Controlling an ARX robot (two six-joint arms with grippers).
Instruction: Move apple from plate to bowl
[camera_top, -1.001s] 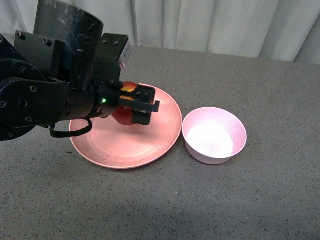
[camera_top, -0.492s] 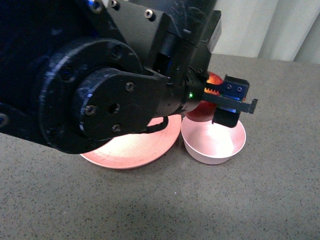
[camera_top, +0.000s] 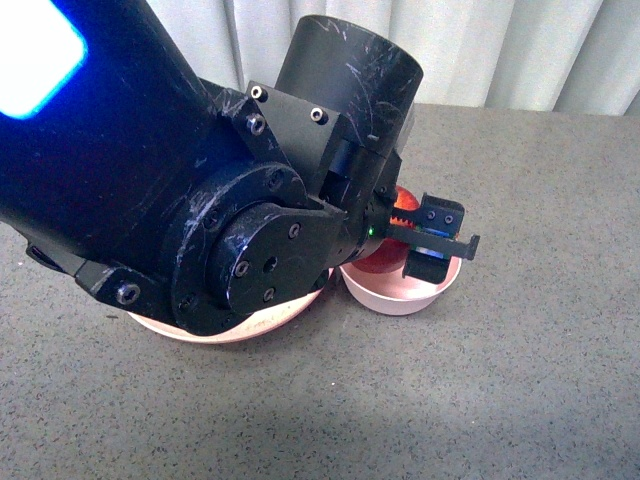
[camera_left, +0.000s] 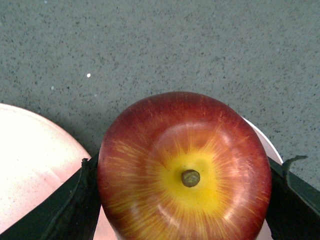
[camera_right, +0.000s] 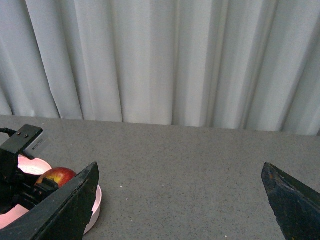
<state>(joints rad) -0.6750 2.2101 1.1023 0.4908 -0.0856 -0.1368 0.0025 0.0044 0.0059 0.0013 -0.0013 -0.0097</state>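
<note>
Left claw (camera_top: 432, 238) around glossy dark-red apple (camera_left: 184, 170) (yellow-rayed stem patch)

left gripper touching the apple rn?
Touching. Left wrist view: both black fingers sit flush against the apple on opposite sides, no gap visible.

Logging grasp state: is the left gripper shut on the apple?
Shut on the apple: fingers of the left gripper press both its sides.
</note>
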